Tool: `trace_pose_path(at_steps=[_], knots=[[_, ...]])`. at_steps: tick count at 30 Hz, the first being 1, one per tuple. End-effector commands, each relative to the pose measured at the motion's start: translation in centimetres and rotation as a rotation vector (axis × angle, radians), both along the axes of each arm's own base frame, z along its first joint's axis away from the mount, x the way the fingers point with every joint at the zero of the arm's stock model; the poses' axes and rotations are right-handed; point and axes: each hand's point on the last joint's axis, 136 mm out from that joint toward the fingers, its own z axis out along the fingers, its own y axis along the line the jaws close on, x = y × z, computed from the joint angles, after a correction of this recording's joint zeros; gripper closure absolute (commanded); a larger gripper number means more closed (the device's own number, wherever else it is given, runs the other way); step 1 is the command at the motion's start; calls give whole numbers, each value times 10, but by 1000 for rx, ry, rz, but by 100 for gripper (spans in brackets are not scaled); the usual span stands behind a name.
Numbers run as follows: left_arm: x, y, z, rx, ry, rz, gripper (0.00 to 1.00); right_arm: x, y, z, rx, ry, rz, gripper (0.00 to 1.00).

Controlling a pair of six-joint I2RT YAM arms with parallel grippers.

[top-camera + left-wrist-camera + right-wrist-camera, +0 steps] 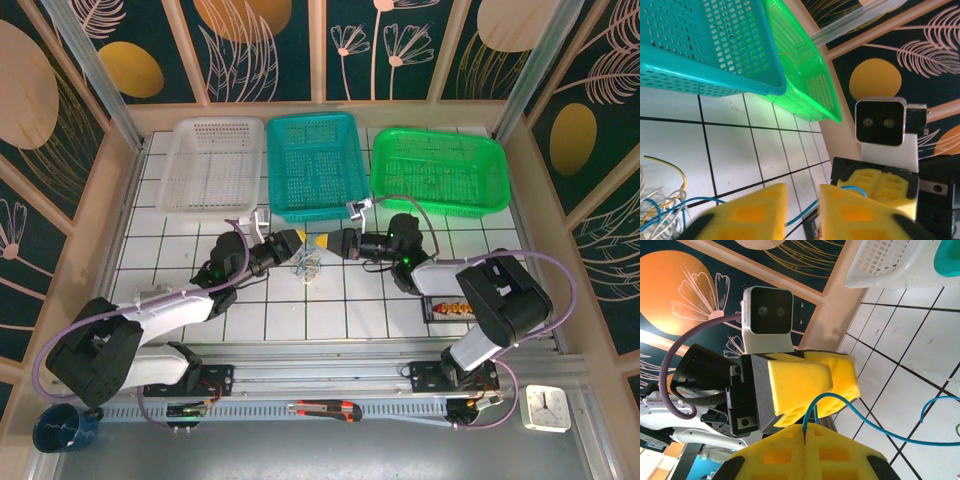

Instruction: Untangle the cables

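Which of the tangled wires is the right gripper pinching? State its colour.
The blue wire, clamped in the shut jaws of the right gripper; the white wires and the yellow wire lie loose on the tiled table.

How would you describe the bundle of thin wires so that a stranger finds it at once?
On the white tiled table, find the teal basket, the middle of three. Just in front of it lies a small tangle of wires. Unlike the thick purple cables nearby, they are very thin, blue, white and yellow.

cables [306, 262] on table [290, 320], middle basket [274, 170] behind — near
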Motion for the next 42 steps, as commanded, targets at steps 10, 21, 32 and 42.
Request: trace_pose_path(at_steps=[10, 21, 32, 42], knots=[[6, -8, 90, -44, -173, -15, 100, 4, -16, -27, -161, -68, -91, 60], [4, -9, 129, -109, -196, -25, 100, 31, -17, -65, -507, -270, -267, 51], [3, -9, 142, -141, -190, -22, 100, 54, 26, -59, -575, -459, -328, 47], [-2, -10, 195, -223, -247, -43, 100, 76, 40, -97, -641, -411, -334, 51]])
